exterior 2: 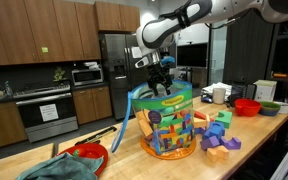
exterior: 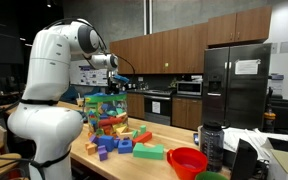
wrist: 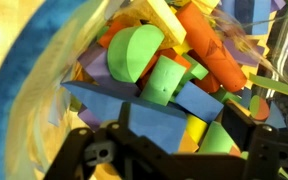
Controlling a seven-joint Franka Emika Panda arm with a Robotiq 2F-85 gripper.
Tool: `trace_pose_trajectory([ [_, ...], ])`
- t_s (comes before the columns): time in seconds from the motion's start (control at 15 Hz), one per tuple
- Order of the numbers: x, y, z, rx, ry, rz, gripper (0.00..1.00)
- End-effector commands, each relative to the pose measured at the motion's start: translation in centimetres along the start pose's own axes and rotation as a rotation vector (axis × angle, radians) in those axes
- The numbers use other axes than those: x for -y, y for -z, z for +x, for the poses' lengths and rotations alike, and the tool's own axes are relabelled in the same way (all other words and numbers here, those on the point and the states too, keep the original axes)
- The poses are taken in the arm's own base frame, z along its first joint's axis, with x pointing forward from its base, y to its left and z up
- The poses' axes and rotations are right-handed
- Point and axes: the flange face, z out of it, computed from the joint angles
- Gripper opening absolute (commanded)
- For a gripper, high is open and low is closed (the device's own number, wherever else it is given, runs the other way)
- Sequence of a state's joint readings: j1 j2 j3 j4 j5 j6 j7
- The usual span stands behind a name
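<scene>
Nearest me, at the left end of the worktop (exterior 2: 124, 148), sit a red bowl (exterior 2: 89, 153) and a crumpled teal cloth (exterior 2: 52, 168) (neither is in the arm's way). A little farther along stands the clear tub (exterior 2: 144, 128), heaped with foam blocks (exterior 2: 176, 125). A scatter of loose blocks (exterior 2: 220, 135) lies just beside it on the right. The end effector (exterior 2: 160, 78) hangs directly over the tub's mouth, jaws spread wide and gripping nothing. In the wrist view, the piece lying most squarely beneath it is a blue slab (wrist: 134, 108), resting on top of the heap near the tub's wall. A green half-round (wrist: 132, 48) and a green cylinder (wrist: 164, 78) touch it on the far side.

To my eye the work in hand is a reach into the heap. Doing it well means coming straight down so the end effector straddles one block only. The slab looks the best candidate, since it is uppermost and flat-sided. Foam gives, so a gentle squeeze across its narrow faces should do, while a hard one could squash it or pinch a neighbour. The tub's wall is close on one side, and I would keep clear of it. Far behind, the black fridge (exterior 2: 117, 60) and the microwave (exterior 2: 87, 74) line the kitchen wall.
</scene>
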State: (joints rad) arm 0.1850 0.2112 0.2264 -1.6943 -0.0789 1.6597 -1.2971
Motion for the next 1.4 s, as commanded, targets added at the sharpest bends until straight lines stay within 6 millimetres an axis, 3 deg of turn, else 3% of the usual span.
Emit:
trace_pose_trajectory([
  [0.0, 0.5, 1.2, -0.7, 0.025, -0.018, -0.008, 0.61],
  [0.07, 0.4, 1.3, -0.7, 0.026, -0.02, -0.01, 0.53],
  [0.13, 0.4, 1.4, -0.7, 0.026, -0.022, -0.013, 0.87],
  [0.4, 0.4, 1.5, -0.6, 0.024, -0.029, -0.017, 0.98],
  [0.8, 0.6, 1.1, -0.2, 0.005, -0.039, -0.026, 1.0],
  [1.33, 0.6, -0.7, 2.1, -0.083, -0.029, -0.113, 1.0],
])
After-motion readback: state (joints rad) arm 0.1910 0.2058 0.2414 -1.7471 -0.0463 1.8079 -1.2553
